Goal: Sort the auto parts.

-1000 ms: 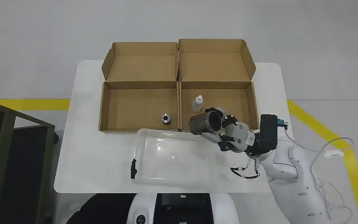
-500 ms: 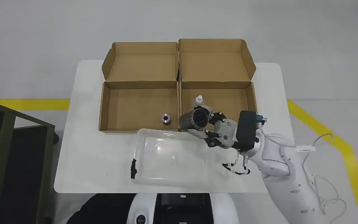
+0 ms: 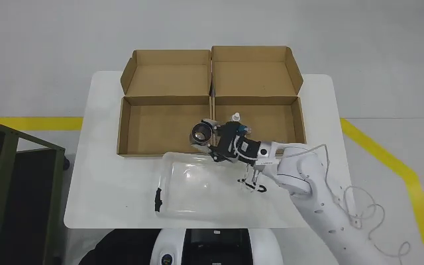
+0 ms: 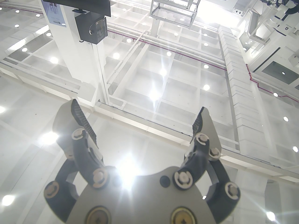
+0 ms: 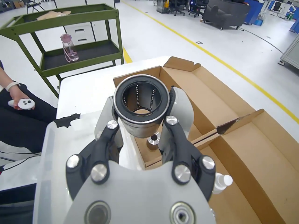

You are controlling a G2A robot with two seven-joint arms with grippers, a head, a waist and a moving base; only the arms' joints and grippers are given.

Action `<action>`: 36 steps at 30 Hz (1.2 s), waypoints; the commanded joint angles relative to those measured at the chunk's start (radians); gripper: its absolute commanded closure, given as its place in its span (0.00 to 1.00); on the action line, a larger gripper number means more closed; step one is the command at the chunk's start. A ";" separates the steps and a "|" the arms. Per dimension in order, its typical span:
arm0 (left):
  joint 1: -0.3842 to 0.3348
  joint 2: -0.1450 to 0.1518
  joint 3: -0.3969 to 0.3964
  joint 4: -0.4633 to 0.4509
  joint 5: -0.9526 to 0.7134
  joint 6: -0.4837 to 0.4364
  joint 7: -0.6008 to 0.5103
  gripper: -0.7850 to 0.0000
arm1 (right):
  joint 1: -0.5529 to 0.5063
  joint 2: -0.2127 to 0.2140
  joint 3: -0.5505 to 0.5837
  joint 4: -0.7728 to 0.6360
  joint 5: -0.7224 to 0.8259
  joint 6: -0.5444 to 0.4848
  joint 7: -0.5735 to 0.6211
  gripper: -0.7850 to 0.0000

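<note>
Linear bearing (image 5: pixel 141 108), a steel sleeve with ball rows inside, is clamped by its sides in the right gripper (image 3: pixel 211 138). It is held bore-forward over the near corner of the left carton (image 3: pixel 152 129), beside the wall shared with the right carton (image 3: pixel 271 122). A small steel part (image 5: pixel 153 142) lies on the left carton's floor beneath the bearing. A white bottle (image 3: pixel 233 119) stands in the right carton. A clear tray (image 3: pixel 192 192) sits on the surface (image 3: pixel 99 185) nearer the robot. The left gripper (image 4: pixel 138 107) points at the ceiling, fingers wide apart, holding nothing.
</note>
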State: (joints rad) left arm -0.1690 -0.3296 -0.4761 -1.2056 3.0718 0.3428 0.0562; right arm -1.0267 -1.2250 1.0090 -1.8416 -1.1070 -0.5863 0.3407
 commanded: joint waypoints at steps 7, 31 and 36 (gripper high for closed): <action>0.000 0.000 0.000 0.000 0.000 0.000 0.000 0.00 | 0.167 -0.048 -0.159 0.135 -0.052 0.111 0.085 1.00; 0.000 0.000 0.000 0.000 0.000 0.000 0.000 0.00 | 0.418 -0.194 -0.394 0.526 -0.036 0.257 0.163 1.00; 0.000 0.000 0.000 0.000 0.000 0.000 0.000 0.00 | 0.444 -0.219 -0.414 0.597 -0.032 0.260 0.156 1.00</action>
State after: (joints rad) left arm -0.1690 -0.3296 -0.4761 -1.2056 3.0718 0.3428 0.0562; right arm -0.5879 -1.4393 0.5983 -1.2586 -1.1388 -0.3270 0.4965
